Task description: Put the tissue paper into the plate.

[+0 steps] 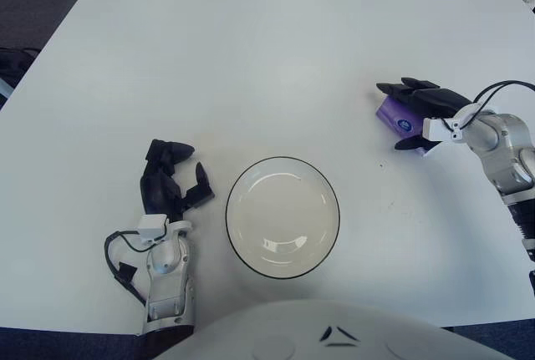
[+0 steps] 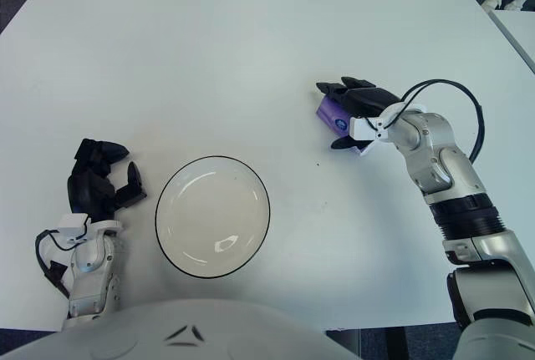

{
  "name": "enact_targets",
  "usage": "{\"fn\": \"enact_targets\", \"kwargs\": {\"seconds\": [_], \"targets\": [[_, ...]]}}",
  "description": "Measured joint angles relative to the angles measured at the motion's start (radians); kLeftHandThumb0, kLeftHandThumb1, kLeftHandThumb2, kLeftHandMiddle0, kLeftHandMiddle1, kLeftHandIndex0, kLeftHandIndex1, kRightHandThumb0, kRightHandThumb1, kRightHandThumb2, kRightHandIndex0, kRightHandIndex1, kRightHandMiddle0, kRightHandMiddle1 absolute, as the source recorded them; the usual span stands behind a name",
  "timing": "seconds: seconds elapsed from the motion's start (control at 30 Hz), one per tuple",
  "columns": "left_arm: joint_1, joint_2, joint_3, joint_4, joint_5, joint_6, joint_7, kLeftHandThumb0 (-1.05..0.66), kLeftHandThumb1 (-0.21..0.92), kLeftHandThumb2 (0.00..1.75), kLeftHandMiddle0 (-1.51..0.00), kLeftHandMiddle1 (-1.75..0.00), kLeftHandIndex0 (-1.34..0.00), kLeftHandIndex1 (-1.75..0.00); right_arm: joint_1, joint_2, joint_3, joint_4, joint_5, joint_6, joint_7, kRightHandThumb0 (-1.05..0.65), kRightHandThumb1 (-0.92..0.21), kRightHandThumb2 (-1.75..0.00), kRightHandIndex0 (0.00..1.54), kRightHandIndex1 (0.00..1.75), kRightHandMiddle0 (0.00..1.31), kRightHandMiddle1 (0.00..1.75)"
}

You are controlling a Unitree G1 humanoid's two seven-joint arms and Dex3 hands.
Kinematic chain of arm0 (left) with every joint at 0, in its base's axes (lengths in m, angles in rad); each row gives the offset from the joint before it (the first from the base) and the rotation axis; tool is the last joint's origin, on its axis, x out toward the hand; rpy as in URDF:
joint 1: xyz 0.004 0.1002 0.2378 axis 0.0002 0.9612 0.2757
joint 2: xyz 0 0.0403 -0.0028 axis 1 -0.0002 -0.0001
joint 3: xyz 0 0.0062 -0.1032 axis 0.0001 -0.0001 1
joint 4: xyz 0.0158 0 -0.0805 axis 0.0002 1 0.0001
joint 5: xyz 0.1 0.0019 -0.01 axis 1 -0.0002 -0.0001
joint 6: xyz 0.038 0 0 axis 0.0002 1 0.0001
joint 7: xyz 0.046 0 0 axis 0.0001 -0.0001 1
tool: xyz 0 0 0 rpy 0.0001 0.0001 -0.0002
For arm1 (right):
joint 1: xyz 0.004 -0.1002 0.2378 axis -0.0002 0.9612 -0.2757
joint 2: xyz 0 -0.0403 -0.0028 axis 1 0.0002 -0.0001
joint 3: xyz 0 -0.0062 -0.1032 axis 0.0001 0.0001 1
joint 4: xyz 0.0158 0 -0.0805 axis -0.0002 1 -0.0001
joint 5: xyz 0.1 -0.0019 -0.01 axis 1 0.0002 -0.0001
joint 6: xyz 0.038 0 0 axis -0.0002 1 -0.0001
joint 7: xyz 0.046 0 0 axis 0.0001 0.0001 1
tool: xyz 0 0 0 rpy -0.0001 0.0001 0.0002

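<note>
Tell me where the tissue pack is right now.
The purple tissue pack lies on the white table, on the right of both views, under the fingers of the right hand, up and right of the empty plate.

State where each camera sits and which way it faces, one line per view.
Left eye view: on the head, facing forward and down at the white table; shows both arms and the torso top.
Right eye view: slightly to the right, same aim; more of the right arm shows.
Shared: the plate in front, the left robot hand beside it on its left holding nothing, and the right robot hand over the purple tissue pack.
</note>
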Motion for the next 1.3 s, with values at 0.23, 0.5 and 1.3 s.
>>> {"fn": "enact_targets", "kwargs": {"seconds": [0.23, 0.5, 1.3], "targets": [[0.005, -0.001, 0.004, -0.010, 0.006, 0.015, 0.007, -0.01, 0.26, 1.39, -0.64, -1.71, -0.45, -1.75, -0.008, 0.000, 0.001, 0.039, -0.006, 0.001, -0.030, -1.05, -0.57, -0.53, 0.00, 0.00, 0.00, 0.00], [0.005, -0.001, 0.006, -0.012, 0.007, 0.017, 0.012, -0.01, 0.26, 1.39, -0.64, -1.71, -0.45, -1.75, -0.014, 0.008, 0.005, 0.072, -0.011, 0.016, -0.064, -1.02, -0.58, -0.53, 0.00, 0.00, 0.00, 0.00], [0.008, -0.001, 0.011, -0.016, 0.002, 0.015, 0.013, -0.01, 0.27, 1.36, -0.65, -1.69, -0.43, -1.75, -0.004, 0.149, -0.071, 0.131, 0.074, 0.097, -0.243, -0.23, -0.10, -1.38, 0.05, 1.72, 0.07, 1.70]]}}
